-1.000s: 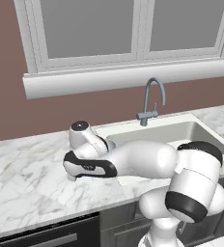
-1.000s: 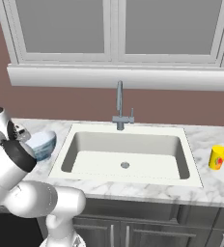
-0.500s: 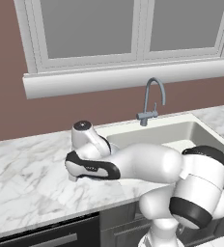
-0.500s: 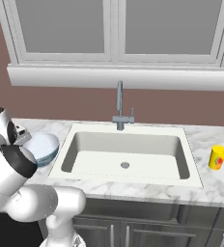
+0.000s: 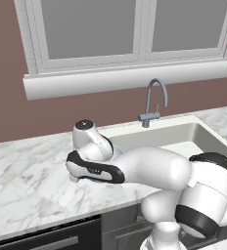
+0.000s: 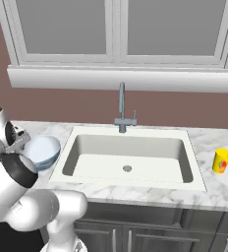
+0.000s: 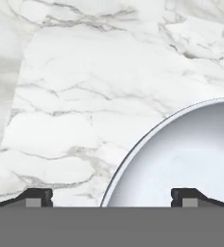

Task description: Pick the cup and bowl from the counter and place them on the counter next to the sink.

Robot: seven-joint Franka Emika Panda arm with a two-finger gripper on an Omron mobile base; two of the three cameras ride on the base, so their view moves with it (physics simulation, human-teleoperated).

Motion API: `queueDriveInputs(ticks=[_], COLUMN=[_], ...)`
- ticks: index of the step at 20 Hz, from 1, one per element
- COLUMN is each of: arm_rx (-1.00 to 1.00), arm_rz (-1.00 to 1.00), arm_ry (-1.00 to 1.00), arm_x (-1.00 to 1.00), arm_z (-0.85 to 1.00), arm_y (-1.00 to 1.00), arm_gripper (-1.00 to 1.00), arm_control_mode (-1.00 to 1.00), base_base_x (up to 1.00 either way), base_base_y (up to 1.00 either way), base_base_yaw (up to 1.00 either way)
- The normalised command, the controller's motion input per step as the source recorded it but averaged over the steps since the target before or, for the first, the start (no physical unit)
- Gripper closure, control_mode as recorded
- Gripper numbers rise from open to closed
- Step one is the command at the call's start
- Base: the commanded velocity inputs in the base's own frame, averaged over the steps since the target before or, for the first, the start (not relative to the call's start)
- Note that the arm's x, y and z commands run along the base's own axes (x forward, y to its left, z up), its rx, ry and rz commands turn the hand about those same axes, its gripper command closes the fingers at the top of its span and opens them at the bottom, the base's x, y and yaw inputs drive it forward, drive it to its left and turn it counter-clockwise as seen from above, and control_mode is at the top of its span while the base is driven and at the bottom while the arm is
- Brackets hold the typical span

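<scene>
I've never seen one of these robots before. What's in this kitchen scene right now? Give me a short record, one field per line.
setting: white marble counter below a window
sink: off-white sink set in the counter, grey tap behind it
bowl: pale grey-blue bowl on the counter just left of the sink
cup: yellow cup upright on the counter right of the sink
hand: hand over the bowl's rim, open, one finger inside the rim and one outside
held: nothing

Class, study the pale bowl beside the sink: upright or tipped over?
Upright. The bowl rests on the counter with its hollow facing up.
</scene>
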Motion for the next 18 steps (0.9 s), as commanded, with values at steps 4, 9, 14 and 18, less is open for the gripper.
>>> queueDriveInputs(ticks=[4,9,14,18], arm_rx=[0.00,0.00,0.00,0.00], arm_rz=[0.00,-0.03,-0.18,-0.33], arm_ry=[0.00,-0.04,-0.05,-0.03], arm_x=[-0.33,-0.84,-0.85,-0.50], arm_z=[0.52,0.36,0.27,0.16], arm_y=[0.00,-0.10,-0.26,-0.47], arm_gripper=[-1.00,-1.00,-1.00,-1.00], arm_control_mode=[-1.00,-1.00,-1.00,-1.00], base_base_x=[0.00,0.00,0.00,0.00], base_base_y=[0.00,0.00,0.00,0.00], base_base_yaw=[0.00,0.00,0.00,0.00])
